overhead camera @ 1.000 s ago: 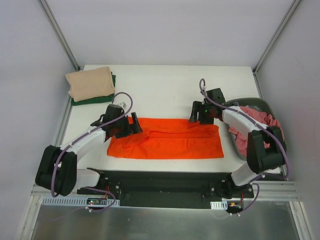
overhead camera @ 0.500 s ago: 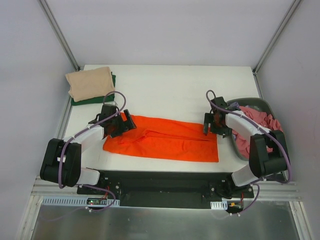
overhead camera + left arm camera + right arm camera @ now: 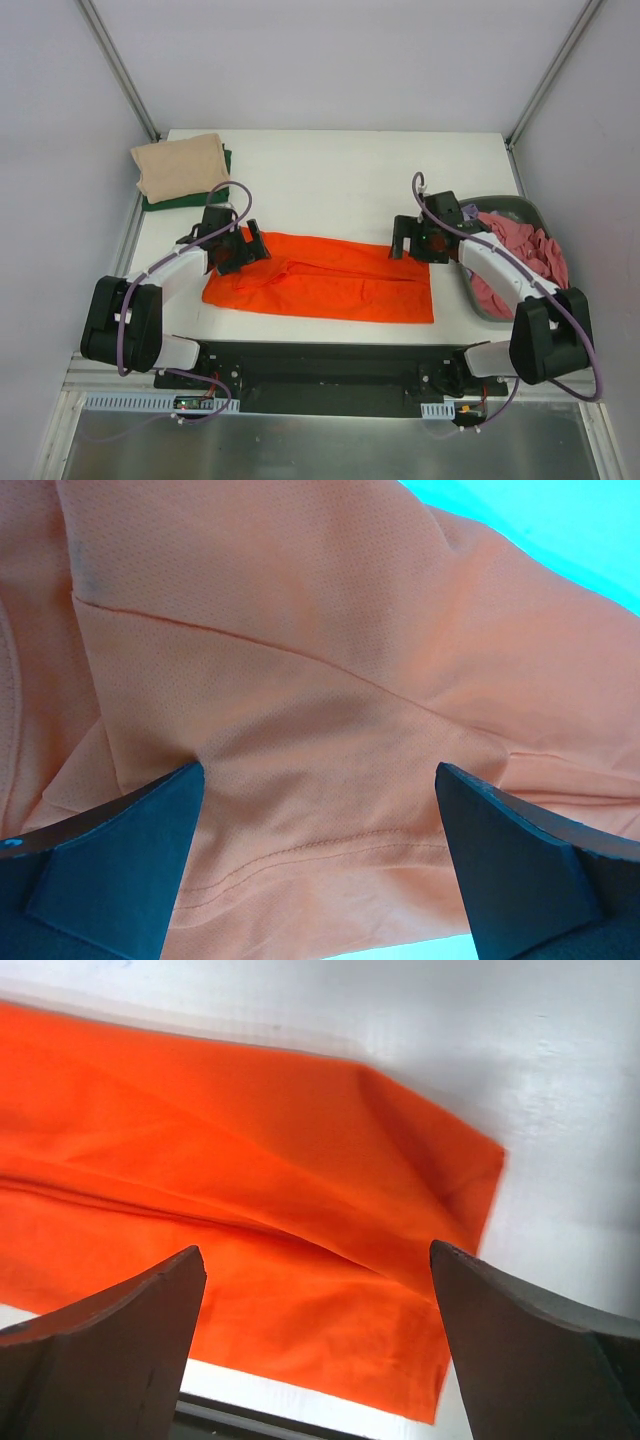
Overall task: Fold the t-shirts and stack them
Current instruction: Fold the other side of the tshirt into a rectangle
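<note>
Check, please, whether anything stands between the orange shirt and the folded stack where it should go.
Only the left gripper does. The orange shirt lies flat mid-table, the stack sits at the far left corner, and only bare table and the left gripper show between them. The open left gripper is at the shirt's left end.

Bright orange cloth t-shirt [image 3: 330, 680]: fine pinhole knit, matt, stitched hem, soft creases. White flat table [image 3: 400, 1020]: smooth, matt. Left claw [image 3: 320, 770] fingers [image 3: 110, 870]: dark plastic, matt, smooth. Beige folded shirt [image 3: 180, 167]: soft matt cloth.
</note>
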